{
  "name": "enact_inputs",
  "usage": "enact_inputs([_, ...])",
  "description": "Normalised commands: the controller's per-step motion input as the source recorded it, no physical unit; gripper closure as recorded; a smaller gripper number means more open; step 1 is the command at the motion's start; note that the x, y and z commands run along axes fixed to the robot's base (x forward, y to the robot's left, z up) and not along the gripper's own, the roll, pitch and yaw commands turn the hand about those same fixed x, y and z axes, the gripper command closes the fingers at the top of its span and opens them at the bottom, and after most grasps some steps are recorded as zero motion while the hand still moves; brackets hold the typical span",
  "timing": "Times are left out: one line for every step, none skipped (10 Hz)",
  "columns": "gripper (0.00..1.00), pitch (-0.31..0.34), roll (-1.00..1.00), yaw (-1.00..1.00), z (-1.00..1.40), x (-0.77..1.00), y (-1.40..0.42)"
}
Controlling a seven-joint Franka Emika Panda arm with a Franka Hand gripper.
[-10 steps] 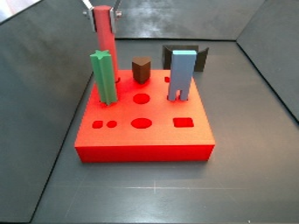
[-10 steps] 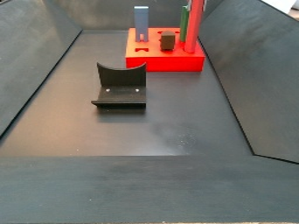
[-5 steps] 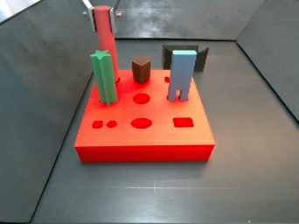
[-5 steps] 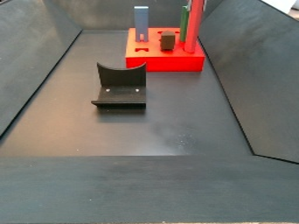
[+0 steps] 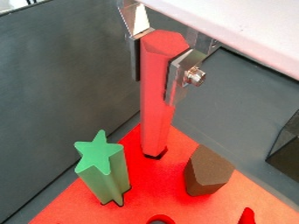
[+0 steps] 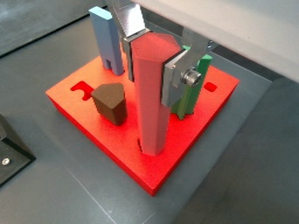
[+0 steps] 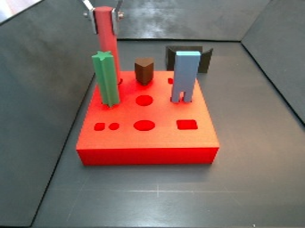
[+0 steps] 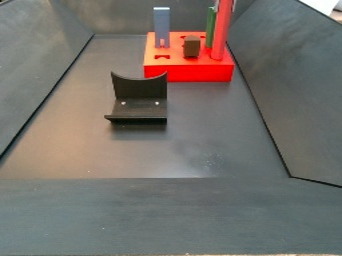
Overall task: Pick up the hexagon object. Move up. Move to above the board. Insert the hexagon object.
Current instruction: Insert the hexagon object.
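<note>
The hexagon object (image 5: 156, 87) is a long salmon-red prism standing upright with its lower end on or in the board (image 5: 128, 171) at a far corner; it also shows in the other wrist view (image 6: 152, 96) and both side views (image 7: 106, 30) (image 8: 225, 22). My gripper (image 5: 160, 54) is shut on its top end, one silver finger on each side, also seen in a wrist view (image 6: 155, 57). The board is a thick bright red block (image 7: 149, 134) (image 8: 187, 68) (image 6: 187, 149).
A green star-topped peg (image 7: 105, 78), a short dark brown peg (image 7: 144, 71) and a blue peg (image 7: 185, 77) stand in the board. The dark fixture (image 8: 136, 98) stands on the floor apart from the board. Grey walls enclose the floor.
</note>
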Motion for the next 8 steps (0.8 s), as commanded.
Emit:
enact_inputs([1.0, 0.001, 0.0, 0.02, -0.14, 0.19, -0.01])
enact_inputs([1.0, 0.0, -0.01, 0.02, -0.15, 0.22, 0.0])
enact_inputs([1.0, 0.0, -0.02, 0.02, -0.2, 0.23, 0.0])
enact_inputs([1.0, 0.0, 0.0, 0.05, -0.29, 0.17, 0.0])
enact_inputs([1.0, 0.0, 0.01, 0.04, -0.42, 0.11, 0.0])
enact_inputs([1.0, 0.019, 0.03, 0.02, -0.45, 0.12, 0.0])
enact_inputs([1.0, 0.043, 0.04, 0.0, -0.46, 0.16, 0.0])
enact_inputs([1.0, 0.079, 0.01, 0.0, -0.44, 0.25, 0.0])
